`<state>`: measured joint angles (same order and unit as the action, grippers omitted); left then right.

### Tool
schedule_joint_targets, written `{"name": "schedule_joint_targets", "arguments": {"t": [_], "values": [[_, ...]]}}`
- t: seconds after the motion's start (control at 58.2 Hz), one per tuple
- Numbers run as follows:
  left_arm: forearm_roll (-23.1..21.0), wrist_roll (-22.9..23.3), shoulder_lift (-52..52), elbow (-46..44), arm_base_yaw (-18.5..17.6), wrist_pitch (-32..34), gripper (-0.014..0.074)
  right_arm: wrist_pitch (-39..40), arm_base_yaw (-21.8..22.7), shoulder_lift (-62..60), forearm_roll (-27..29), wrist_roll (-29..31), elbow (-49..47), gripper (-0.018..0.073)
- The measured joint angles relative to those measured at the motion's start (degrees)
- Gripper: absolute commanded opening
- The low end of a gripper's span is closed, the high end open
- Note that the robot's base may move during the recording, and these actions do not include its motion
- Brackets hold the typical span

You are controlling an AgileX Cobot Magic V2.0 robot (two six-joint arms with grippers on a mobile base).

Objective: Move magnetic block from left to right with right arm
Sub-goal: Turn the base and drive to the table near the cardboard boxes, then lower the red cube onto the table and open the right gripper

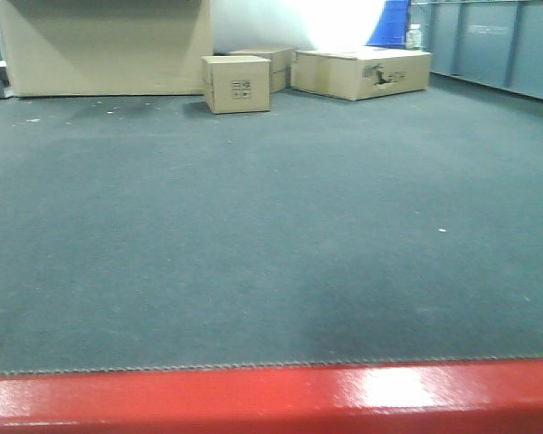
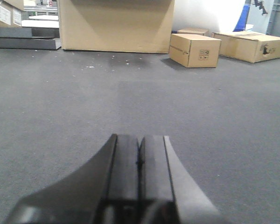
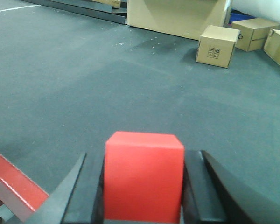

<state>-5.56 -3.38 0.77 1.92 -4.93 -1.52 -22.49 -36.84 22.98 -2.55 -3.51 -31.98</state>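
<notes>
My right gripper (image 3: 143,187) is clamped on the block (image 3: 143,172) — centred in the jaws so it won't twist on the carry right; left gripper (image 2: 140,158) closed, empty — kept clear

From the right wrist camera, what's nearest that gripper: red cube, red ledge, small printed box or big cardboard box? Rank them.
1. The red cube, between the right gripper fingers.
2. The red ledge, lower left.
3. The small printed box, upper right.
4. The big cardboard box, top, farther back.
</notes>
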Motion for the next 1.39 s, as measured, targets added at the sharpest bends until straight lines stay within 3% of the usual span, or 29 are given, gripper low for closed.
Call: {"name": "schedule_joint_targets", "arguments": {"t": [1.066, 1.238, 1.392], "values": [[0.0, 0.0, 0.0, 0.0, 0.0, 0.0, -0.0126, 0.0, 0.0, 0.0, 0.0, 0.0, -0.28, 0.0204], [0.0, 0.0, 0.0, 0.0, 0.0, 0.0, -0.0126, -2.64, 0.0, 4.81, 0.0, 0.0, -7.05, 0.0204], [0.0, 0.0, 0.0, 0.0, 0.0, 0.0, -0.0126, -9.87, 0.0, 16.65, 0.0, 0.0, -18.05, 0.0204]]}}
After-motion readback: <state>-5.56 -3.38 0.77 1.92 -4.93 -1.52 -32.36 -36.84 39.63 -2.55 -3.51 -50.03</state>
